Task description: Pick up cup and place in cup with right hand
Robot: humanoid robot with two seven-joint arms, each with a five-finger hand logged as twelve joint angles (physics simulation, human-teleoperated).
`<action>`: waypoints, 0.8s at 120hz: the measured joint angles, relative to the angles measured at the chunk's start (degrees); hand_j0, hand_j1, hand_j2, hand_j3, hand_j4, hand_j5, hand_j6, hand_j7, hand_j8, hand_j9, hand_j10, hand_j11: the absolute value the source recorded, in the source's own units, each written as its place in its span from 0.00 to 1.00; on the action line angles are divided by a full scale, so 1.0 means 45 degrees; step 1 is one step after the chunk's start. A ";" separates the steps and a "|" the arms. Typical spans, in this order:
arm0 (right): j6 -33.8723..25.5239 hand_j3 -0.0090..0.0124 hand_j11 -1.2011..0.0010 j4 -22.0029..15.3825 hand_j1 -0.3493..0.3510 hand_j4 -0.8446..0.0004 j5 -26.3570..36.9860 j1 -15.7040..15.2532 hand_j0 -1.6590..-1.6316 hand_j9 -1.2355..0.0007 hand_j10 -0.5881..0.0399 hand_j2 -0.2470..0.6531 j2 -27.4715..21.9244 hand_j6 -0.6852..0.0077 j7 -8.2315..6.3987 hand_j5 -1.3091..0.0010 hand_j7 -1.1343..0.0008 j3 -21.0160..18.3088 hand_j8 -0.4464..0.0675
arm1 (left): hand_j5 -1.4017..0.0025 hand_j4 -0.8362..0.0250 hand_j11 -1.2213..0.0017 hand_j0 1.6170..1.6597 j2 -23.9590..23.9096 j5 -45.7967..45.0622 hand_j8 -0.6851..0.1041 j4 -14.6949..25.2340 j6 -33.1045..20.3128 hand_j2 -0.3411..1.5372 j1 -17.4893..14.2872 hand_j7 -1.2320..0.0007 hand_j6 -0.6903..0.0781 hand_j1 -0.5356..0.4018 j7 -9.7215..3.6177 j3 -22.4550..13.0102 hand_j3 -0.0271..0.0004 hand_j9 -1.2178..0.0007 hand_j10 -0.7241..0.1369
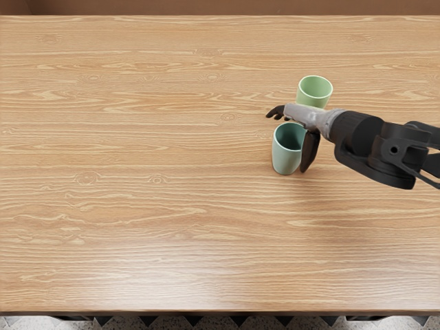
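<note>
On the tabletop [137,206]: two cups, near each other, right of the middle and toward the far side, with wood grain running sideways beneath them.
Teal cup [285,155]: the nearer of the two, upright, its mouth facing up and its dark inside showing; the right part of its rim and side is partly hidden by the hand.
Green cup [315,102]: farther back and a little to the right, also upright, paler in colour, with its mouth uncovered; its lower part is hidden behind the hand, so its base cannot be seen.
Right hand [302,117]: between the two cups in this view, grey on the back with dark digits, open and relaxed around the teal cup's far right side, grasping neither cup as far as the view shows.
Fingers [277,112]: reaching left past the far side of the teal cup's rim, slightly bent and separated from one another.
Thumb [310,152]: pointing toward the near edge, along the right side of the teal cup; whether it touches the cup, I cannot tell.
Right arm [392,148]: black, coming in from the right edge, its joints above the wood.
Beyond the far edge: a plain brown surface [206,7].
Below the near edge: a strip of patterned floor [41,323], pale speckles with dark points.
</note>
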State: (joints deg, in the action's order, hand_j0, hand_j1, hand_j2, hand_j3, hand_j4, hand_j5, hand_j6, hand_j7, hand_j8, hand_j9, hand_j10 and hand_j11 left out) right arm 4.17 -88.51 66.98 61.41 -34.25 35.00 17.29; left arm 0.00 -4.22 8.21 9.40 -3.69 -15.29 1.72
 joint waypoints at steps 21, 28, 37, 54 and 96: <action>-0.0006 0.42 0.81 0.0532 0.30 0.78 0.0010 -0.0010 0.04 0.81 0.65 0.24 0.0356 0.72 0.0000 0.82 0.80 0.0017 0.51 | 1.00 0.97 1.00 0.96 0.0000 0.0000 0.87 -0.0003 0.0000 0.18 0.0000 1.00 0.90 0.94 0.0000 -0.0003 0.99 1.00 0.84; -0.0007 0.42 0.80 0.0672 0.31 0.78 0.0004 -0.0004 0.04 0.81 0.64 0.24 0.0445 0.72 0.0000 0.82 0.79 0.0058 0.50 | 1.00 0.97 1.00 0.96 0.0000 0.0000 0.87 -0.0003 -0.0002 0.18 0.0000 1.00 0.90 0.94 0.0000 -0.0003 0.99 1.00 0.84; -0.0002 0.42 0.79 0.0880 0.33 0.77 -0.0010 0.0001 0.04 0.80 0.63 0.23 0.0514 0.70 0.0000 0.81 0.78 0.0097 0.49 | 1.00 0.97 1.00 0.96 0.0000 0.0000 0.87 -0.0002 -0.0001 0.18 0.0000 1.00 0.90 0.94 0.0000 -0.0003 0.99 1.00 0.84; 0.0017 0.42 0.77 0.1241 0.37 0.74 -0.0073 -0.0005 0.04 0.77 0.59 0.23 0.0704 0.67 0.0000 0.79 0.75 0.0121 0.44 | 1.00 0.97 1.00 0.96 0.0000 0.0000 0.87 -0.0005 -0.0001 0.18 0.0000 1.00 0.90 0.94 0.0000 -0.0005 0.99 1.00 0.84; 0.0088 0.42 0.68 0.1430 0.61 0.64 -0.0100 -0.0007 0.04 0.68 0.46 0.26 0.0847 0.55 0.0002 0.70 0.66 0.0018 0.28 | 1.00 0.97 1.00 0.96 0.0000 0.0000 0.87 -0.0004 -0.0003 0.18 0.0000 1.00 0.90 0.94 0.0000 -0.0003 0.98 1.00 0.84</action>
State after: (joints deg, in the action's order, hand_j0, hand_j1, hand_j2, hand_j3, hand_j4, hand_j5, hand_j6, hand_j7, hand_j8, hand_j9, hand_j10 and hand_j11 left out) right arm 4.56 -82.07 66.53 61.37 -30.44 35.01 17.37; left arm 0.00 -4.22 8.19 9.39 -3.69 -15.29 1.71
